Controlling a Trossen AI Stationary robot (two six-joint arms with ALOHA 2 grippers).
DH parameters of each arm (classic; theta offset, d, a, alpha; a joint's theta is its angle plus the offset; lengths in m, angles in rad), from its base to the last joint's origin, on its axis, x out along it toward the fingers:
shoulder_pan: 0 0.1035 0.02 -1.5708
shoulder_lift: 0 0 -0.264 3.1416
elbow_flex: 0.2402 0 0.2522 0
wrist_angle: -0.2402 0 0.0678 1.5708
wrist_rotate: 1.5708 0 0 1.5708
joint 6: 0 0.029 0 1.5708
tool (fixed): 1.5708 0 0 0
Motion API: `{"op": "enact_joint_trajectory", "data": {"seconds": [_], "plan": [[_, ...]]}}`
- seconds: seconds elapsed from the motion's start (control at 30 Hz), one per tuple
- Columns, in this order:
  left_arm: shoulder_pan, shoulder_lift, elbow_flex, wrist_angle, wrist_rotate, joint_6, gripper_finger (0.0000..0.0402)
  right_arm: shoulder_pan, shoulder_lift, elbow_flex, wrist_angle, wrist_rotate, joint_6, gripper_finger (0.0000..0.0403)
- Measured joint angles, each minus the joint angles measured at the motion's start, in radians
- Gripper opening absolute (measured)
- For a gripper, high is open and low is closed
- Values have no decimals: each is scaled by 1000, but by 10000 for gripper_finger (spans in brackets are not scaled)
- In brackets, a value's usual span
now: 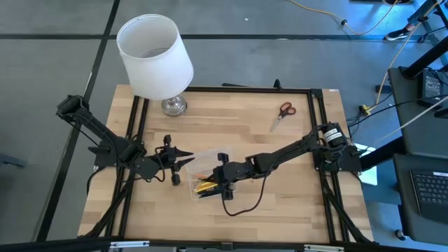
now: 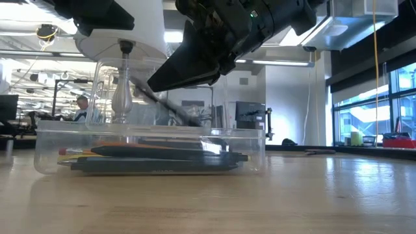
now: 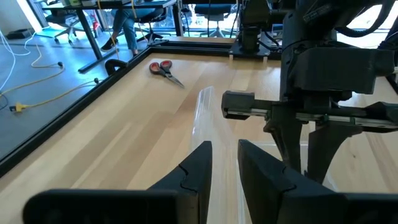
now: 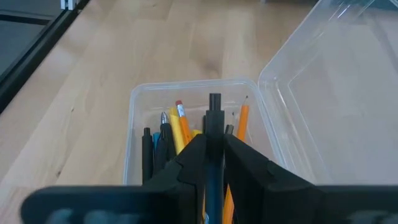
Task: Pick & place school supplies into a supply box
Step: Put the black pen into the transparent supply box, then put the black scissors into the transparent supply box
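My right gripper (image 4: 214, 146) hangs over the clear supply box (image 1: 210, 175) at mid-worktop (image 1: 294, 203), its fingers (image 4: 186, 163) pinched on a dark pen (image 4: 214, 112) above the yellow, orange and black pencils (image 4: 180, 127) already inside. My left gripper (image 3: 224, 165) waits just beside the box's open lid (image 4: 336, 81), fingers narrowly parted and empty. The red-handled scissors (image 1: 282, 114) lie well apart, near the far right corner.

Robotics lab, desks (image 2: 26, 127), office chairs (image 3: 68, 28), loose cables (image 1: 329, 15)
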Motion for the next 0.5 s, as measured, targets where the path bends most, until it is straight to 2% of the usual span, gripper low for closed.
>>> {"op": "enact_joint_trajectory", "data": {"seconds": [0.2, 0.4, 0.5], "plan": [[0, 0, 0, 0, 0, 0, 72, 0, 0, 0, 0, 0, 1, 82], [0, 0, 0, 0, 0, 0, 72, 0, -10, -1, -13, 0, -2, 81], [0, 0, 0, -2, 8, 0, 72, 0, -48, 6, -74, -20, -2, 80]]}}
